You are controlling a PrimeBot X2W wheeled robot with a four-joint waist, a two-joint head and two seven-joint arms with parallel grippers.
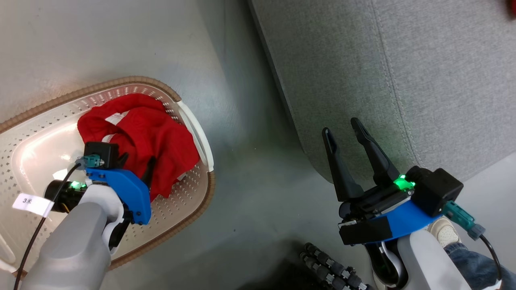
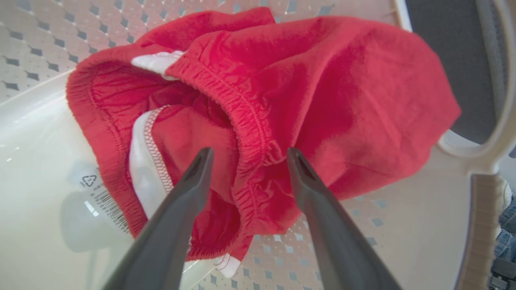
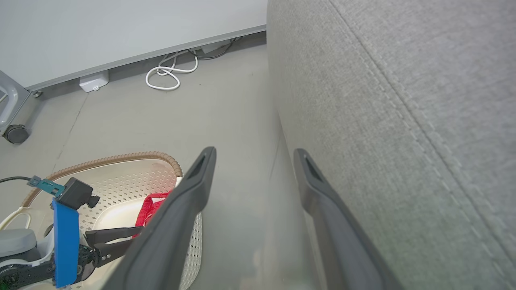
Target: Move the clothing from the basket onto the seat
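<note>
**Step in hand: reaching to grasp.** My left end effector [image 2: 249, 155] is spread wide and holds nothing. It hangs inside the basket [image 1: 210, 189], just above the clothing [image 1: 149, 133]. In the left wrist view its two fingers straddle a gathered, elastic-hemmed fold of the red fabric. I cannot tell whether the tips touch it.

The clothing lies crumpled in the basket with white trim showing, bunched against the wall and handle on the side facing the seat [image 1: 403, 80]. The basket stands on the floor [image 1: 250, 181], apart from the seat's front edge.

My right end effector [image 1: 341, 127], likewise wide and empty, hovers over the seat's edge beside its stitched seam. A red patch [image 1: 512, 8] at the seat's far corner is too cropped to identify.

**Next move, as I judge it:** lower the left fingers until the fold sits deep between them, then close on several layers. After that, lift clear of the rim and carry the clothing across the floor gap to the seat. Soft fabric may slip out or trail over the rim.
</note>
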